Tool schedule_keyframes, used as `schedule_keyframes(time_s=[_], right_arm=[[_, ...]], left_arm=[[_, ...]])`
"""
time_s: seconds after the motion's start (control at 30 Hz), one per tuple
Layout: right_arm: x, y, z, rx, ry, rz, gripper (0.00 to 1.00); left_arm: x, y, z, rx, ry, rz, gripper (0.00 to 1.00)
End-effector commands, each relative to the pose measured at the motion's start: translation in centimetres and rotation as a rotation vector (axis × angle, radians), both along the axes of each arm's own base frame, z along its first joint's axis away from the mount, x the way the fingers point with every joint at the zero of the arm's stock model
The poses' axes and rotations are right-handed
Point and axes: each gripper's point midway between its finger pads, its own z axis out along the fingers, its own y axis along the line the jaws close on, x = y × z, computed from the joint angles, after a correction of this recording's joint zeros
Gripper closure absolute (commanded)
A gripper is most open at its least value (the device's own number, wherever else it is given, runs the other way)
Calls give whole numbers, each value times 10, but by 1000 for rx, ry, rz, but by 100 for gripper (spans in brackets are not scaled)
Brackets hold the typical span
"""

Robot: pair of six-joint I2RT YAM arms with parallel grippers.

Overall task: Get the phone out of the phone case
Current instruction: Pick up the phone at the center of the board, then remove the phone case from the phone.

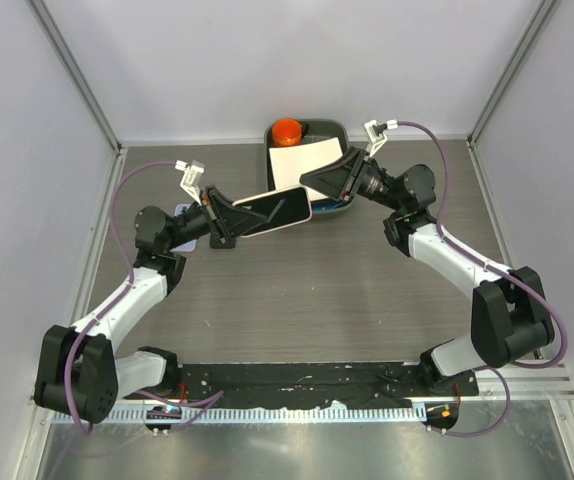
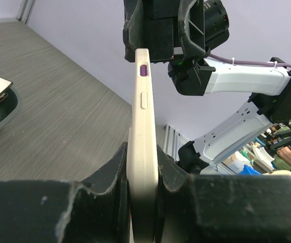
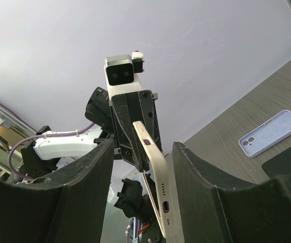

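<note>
Your left hand (image 2: pixel 143 174) is clamped on the phone (image 1: pixel 272 212) in its cream case (image 2: pixel 143 116); your right hand (image 3: pixel 144 152) straddles the phone's far end, jaws apart.

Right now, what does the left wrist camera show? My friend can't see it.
The left pincer clamps a cream cased phone edge-on, with its purple side button facing the camera. The right pincer sits at the phone's far end, and a grey wood-grain table lies behind.

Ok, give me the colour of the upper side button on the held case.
Purple button in the cream phone case; left wrist view shows it best.
</note>
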Motion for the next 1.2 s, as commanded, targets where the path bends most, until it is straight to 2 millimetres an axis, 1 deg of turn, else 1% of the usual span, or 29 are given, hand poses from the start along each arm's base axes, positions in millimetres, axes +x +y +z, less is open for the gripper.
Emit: schedule_keyframes(time_s=[0.0, 0.13, 0.27, 0.37, 0.4, 0.53, 0.77, 1.1, 1.17], right_arm=[[-2, 2, 7, 20, -40, 0, 45], [2, 6, -1, 5, -20, 3, 45], [0, 12, -4, 0, -16, 22, 46], [-1, 12, -4, 3, -12, 26, 50], [-1, 12, -2, 7, -9, 28, 53], [-6, 12, 3, 30, 0, 48, 57], [-10, 11, 7, 47, 12, 62, 73], [-13, 16, 4, 31, -3, 74, 73], [-12, 17, 1, 25, 5, 76, 75]], left_arm=[[-7, 6, 32, -51, -147, 27, 100], [-10, 6, 34, -57, -151, 19, 100], [-11, 6, 34, -56, -157, 19, 100], [-11, 6, 33, -55, -160, 20, 100], [-12, 7, 33, -55, -161, 20, 100], [-12, 7, 33, -53, -167, 19, 100], [-14, 7, 33, -51, -173, 15, 100], [-14, 7, 34, -53, -178, 15, 100], [-15, 7, 35, -52, -183, 12, 100]])
